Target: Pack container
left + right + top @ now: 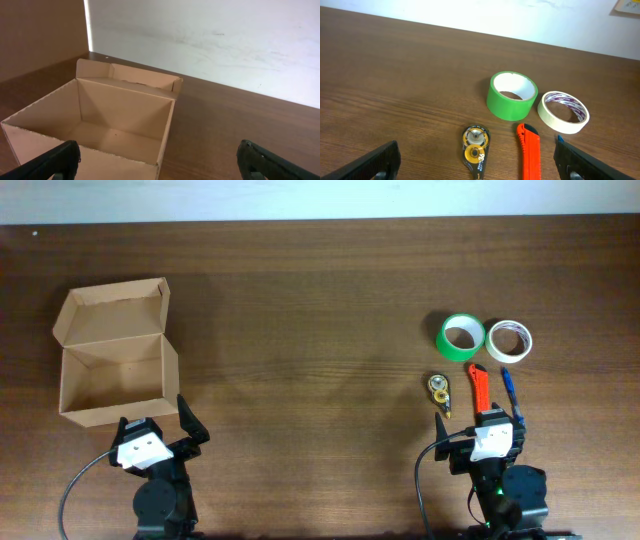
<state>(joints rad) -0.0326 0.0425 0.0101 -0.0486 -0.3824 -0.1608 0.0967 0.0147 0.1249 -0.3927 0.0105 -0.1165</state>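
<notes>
Two tools wait at the near edge of the bench point(320, 330), jaws spread wide, gripping nothing. Just beyond the left tool point(157, 423) stands the container point(115, 413), flap thrown back. Beyond the right tool point(480, 423) lie an orange cutter point(478, 387), a blue pen point(508, 385), a green tape roll point(446, 338) and a white tape roll point(495, 340).

Plain brown cardboard container point(112, 376), small and rectangular, standing upright near the left edge of the table point(320, 330), towards its near side. Open on top, hinged flap lid point(135, 75) raised and leaning back along the far wall (side tabs bent forward). Empty inside, bare floor and inner walls in view.
</notes>
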